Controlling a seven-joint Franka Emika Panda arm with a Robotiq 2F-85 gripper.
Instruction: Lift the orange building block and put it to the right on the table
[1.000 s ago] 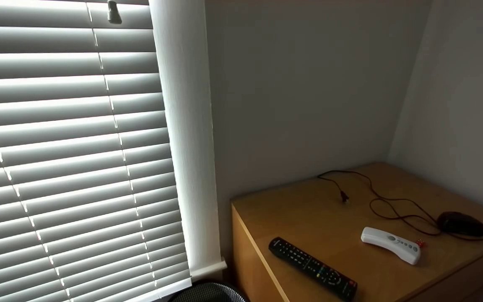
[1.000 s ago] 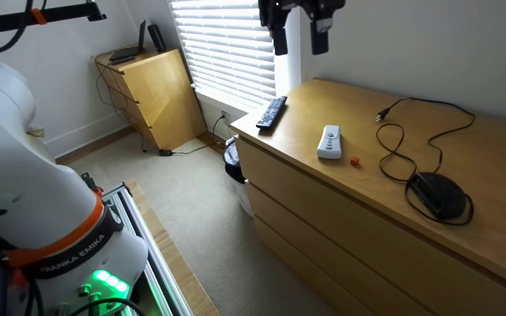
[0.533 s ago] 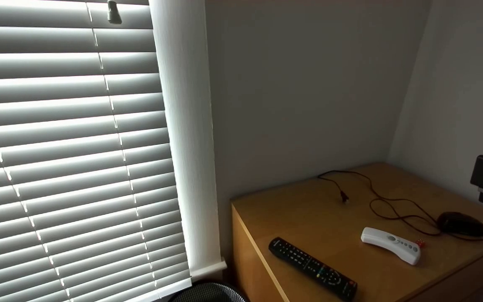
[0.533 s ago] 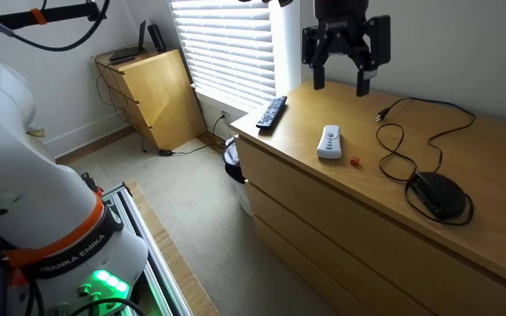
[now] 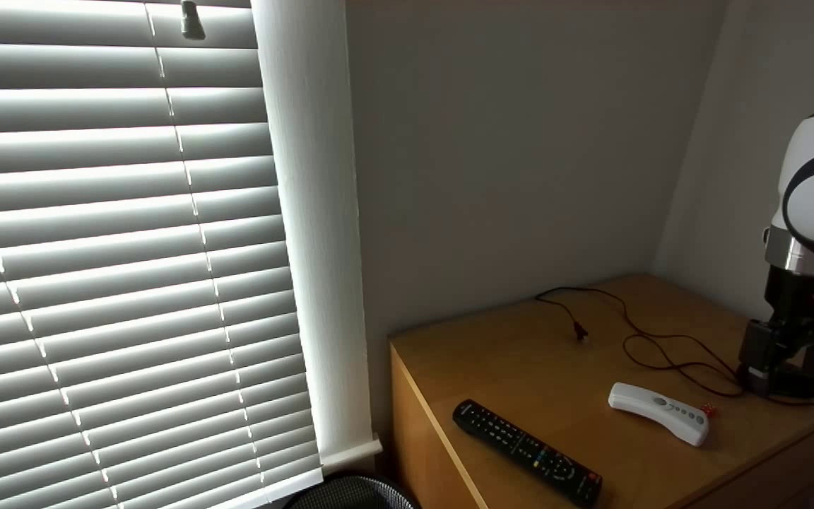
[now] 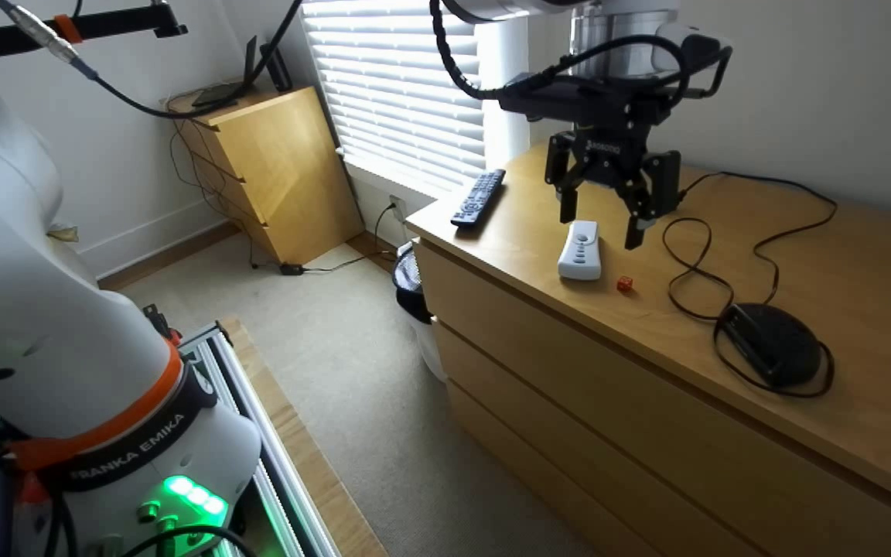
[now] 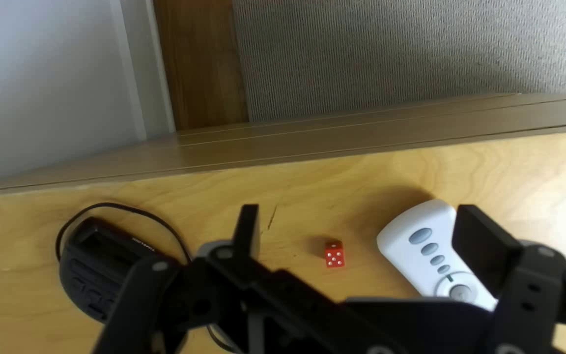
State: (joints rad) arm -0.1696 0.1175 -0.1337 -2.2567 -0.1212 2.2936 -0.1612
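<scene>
Wrist view: small red-orange cube-shaped die (image 7: 334,254) rests on the light-brown wooden worktop (image 7: 312,191)

The wrist view shows the die with white pips, its five-pip face toward the camera, in the gap between the two fingers of the black gripper (image 7: 360,221). The gripper is released: the fingers stand wide apart, above the worktop, and the die lies below them, untouched. Near the die but apart from it lies a white curved plastic remote with grey buttons (image 7: 420,255), partly covered by one finger in this view. On the opposite side, farther off, sits a black rounded plastic device (image 7: 94,268), partly hidden by the gripper, with a thin black cord (image 7: 111,204) curving around it. In both exterior views a long black remote with rows of small buttons (image 6: 479,198) lies well apart from the die, the white remote between them. In an exterior view the die (image 5: 709,409) shows just behind the end of the white remote, partly hidden.
</scene>
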